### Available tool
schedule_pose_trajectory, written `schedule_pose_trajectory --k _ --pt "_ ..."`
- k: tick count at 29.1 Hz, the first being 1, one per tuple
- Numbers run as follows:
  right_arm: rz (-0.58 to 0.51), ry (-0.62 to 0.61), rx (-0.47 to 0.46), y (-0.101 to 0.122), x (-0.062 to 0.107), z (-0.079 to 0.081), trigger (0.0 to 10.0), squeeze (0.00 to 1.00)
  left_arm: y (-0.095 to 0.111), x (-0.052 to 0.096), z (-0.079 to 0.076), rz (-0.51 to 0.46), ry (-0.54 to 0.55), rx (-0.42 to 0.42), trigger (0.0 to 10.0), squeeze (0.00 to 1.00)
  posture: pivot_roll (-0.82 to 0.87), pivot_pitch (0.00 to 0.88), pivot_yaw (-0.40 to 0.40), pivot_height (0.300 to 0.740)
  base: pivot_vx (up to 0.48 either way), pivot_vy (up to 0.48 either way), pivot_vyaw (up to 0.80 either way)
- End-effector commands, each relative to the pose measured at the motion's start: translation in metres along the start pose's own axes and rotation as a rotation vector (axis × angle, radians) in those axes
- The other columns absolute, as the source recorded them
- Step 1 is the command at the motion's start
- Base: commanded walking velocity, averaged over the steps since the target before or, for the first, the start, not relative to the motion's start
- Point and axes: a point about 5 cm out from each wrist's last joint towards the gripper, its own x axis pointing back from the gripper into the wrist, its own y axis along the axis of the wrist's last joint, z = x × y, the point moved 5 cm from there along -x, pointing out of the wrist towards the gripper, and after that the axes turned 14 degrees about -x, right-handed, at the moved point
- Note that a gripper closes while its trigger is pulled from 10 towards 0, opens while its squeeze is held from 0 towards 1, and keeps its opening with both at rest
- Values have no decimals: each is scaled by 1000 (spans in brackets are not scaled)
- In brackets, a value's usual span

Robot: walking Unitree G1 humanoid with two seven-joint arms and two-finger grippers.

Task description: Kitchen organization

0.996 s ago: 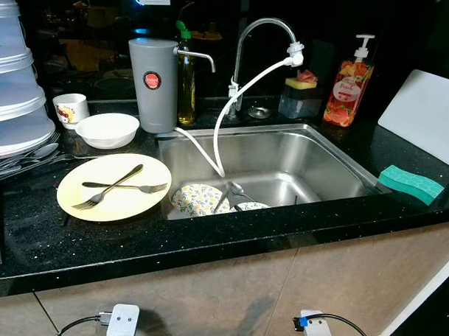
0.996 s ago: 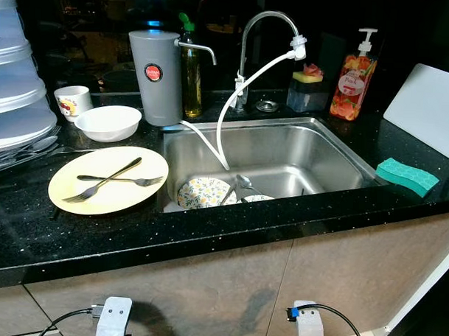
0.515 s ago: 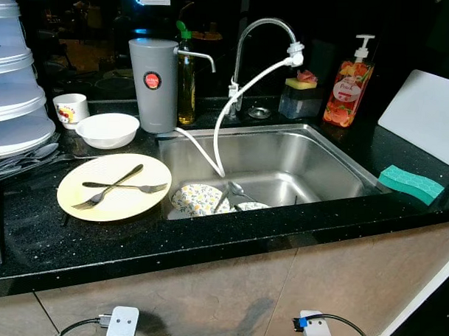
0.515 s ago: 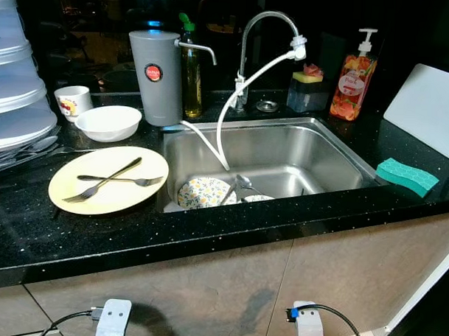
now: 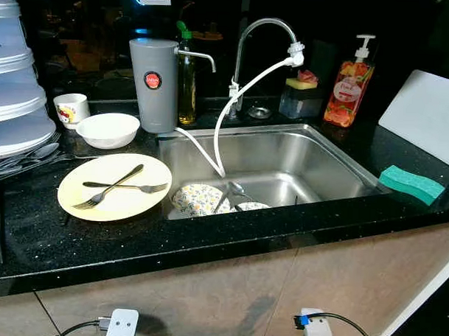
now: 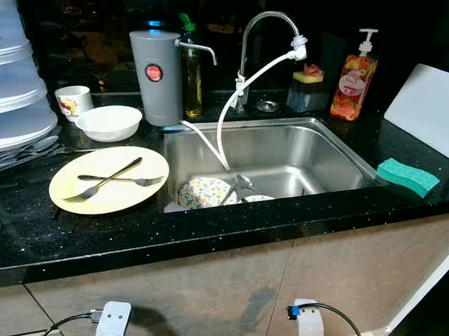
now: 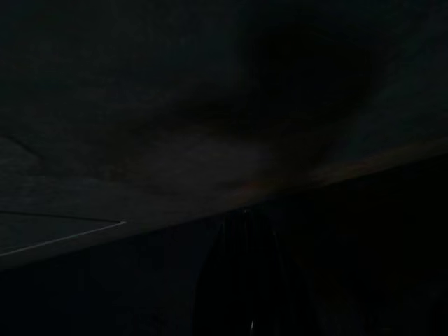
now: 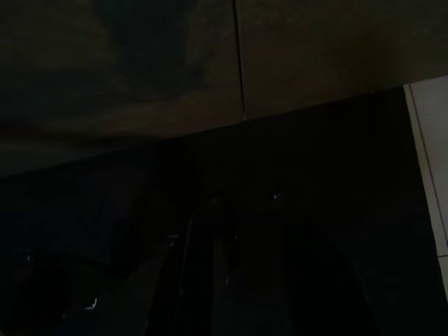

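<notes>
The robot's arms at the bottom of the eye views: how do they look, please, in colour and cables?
Both arm ends are silver-white blocks. The left arm has a black cable leaving its side through a small metal plug. The right arm has a black cable joined by a blue connector. Both wrist views are very dark; the black fingers are barely visible.

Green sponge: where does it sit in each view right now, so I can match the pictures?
Left eye view: green sponge at the right edge, on the black counter right of the sink.
Right eye view: same spot, right edge.
Left wrist view: too dark to make it out.
Right wrist view: too dark to make it out.
Shared landmark: the soap bottle behind the sink.
</notes>
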Motion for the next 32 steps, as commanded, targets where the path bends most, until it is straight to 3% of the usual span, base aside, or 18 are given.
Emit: schedule_pose_trajectory --k 1,6,32 --pt "-7 18 -3 3 -1 5 10000 0 -2 1 0 0 0 6 10000 0 13 0 -31 740 0 0 0" --pt "4 45 -10 -1 -2 11 10000 0 -1 0 -5 8 -22 -10 10000 0 14 0 -29 740 0 0 0" --pt "81 -14 57 -17 -1 5 10000 0 -8 0 -1 51 4 -35 10000 0 23 0 -25 740 0 0 0"
